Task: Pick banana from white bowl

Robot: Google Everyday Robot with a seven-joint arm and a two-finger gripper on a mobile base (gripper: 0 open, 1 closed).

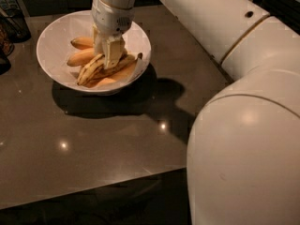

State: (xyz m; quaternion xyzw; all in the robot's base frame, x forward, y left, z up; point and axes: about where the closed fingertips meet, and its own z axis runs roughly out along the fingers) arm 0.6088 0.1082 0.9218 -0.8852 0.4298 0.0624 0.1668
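Note:
The white bowl [56,36] sits at the back left of the dark table and holds several bananas. The banana [92,69], dull yellow with dark streaks, lies slanted near the bowl's middle. Smooth orange-yellow bananas [80,57] lie beside it. My gripper [107,54] reaches down into the bowl from above, with its fingers [114,53] down at the upper end of the streaked banana. Its fingertips are hidden among the fruit.
The dark brown table [103,139] stretches toward the camera with light glints on it. Dark objects [11,25] stand at the far left edge. My white arm [234,78] fills the right side of the view.

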